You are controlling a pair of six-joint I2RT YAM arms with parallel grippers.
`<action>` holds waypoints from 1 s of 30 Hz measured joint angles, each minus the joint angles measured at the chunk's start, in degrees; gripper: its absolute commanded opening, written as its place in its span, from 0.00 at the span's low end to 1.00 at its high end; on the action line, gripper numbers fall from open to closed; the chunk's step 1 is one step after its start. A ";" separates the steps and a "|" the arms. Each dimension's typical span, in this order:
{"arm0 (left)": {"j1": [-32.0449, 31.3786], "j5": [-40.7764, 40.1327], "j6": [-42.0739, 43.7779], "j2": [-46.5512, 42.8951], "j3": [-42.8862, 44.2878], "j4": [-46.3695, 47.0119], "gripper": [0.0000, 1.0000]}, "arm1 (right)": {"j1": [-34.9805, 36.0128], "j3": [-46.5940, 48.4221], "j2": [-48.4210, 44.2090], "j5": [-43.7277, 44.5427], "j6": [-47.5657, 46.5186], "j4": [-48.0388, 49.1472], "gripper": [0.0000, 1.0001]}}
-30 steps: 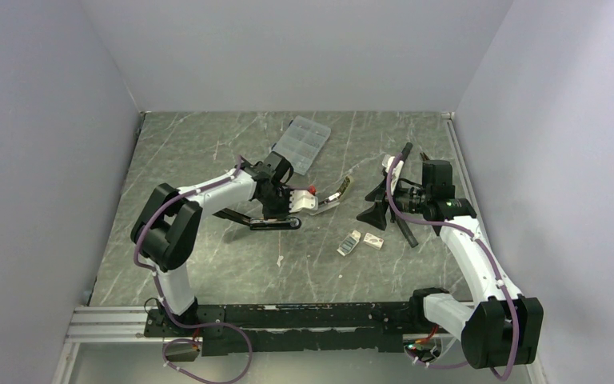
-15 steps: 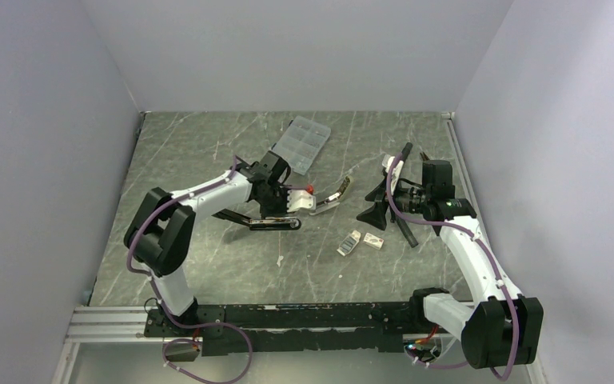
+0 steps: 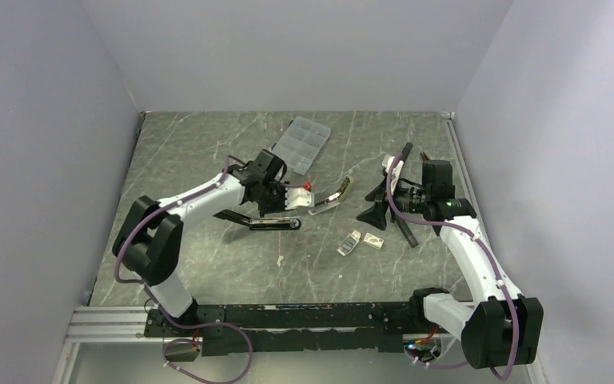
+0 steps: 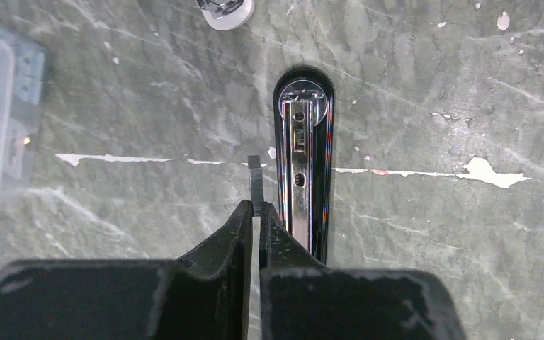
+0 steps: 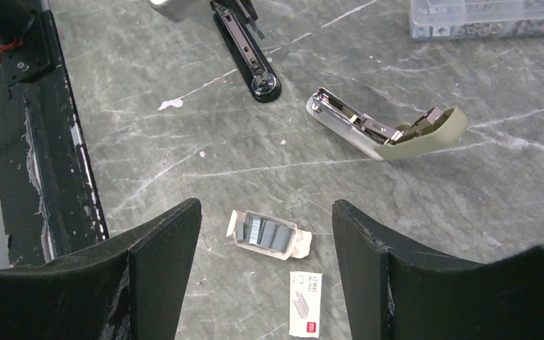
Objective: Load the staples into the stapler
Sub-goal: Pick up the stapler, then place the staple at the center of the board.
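Observation:
My left gripper [image 4: 256, 210] is shut on a short grey strip of staples [image 4: 256, 183] that sticks out past the fingertips. The strip hangs just left of the long black stapler body with its chrome channel [image 4: 303, 163], which lies on the table [image 3: 268, 222]. A beige stapler part [image 5: 386, 131], hinged open, lies to its right [image 3: 332, 196]. The open cardboard tray of staples [image 5: 269, 234] and its white sleeve with a red mark [image 5: 304, 304] lie between my right gripper's [image 5: 265, 212] wide-open, empty fingers.
A clear compartment case [image 3: 300, 144] lies at the back, its edge showing in the right wrist view [image 5: 489, 18]. A white round piece [image 4: 223, 7] lies beyond the black body. The black rail [image 5: 35, 142] borders the near edge.
My left arm has swung its elbow left and the gripper has risen slightly over the black stapler body. The right arm has not moved.

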 measured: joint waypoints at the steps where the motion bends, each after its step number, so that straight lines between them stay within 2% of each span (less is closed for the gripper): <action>1: 0.00 0.00 -0.09 -0.72 -0.44 0.31 0.03 | 0.00 0.00 0.00 0.00 0.00 0.00 0.72; 5: -1.05 -0.57 -0.46 -7.13 -5.70 3.15 0.03 | 0.00 0.00 0.00 0.02 0.00 0.00 0.72; 12: -6.95 -2.21 0.13 -18.64 -18.01 9.09 0.03 | 0.00 0.00 0.17 0.50 0.00 0.00 0.72; 22: -13.07 -6.12 2.27 -20.09 -34.36 24.79 0.03 | -2.71 0.00 0.48 1.75 -0.31 0.00 0.72; 30: -17.84 -10.62 5.31 -20.06 -38.93 34.18 0.06 | -3.43 0.00 0.50 1.84 -0.87 0.00 0.71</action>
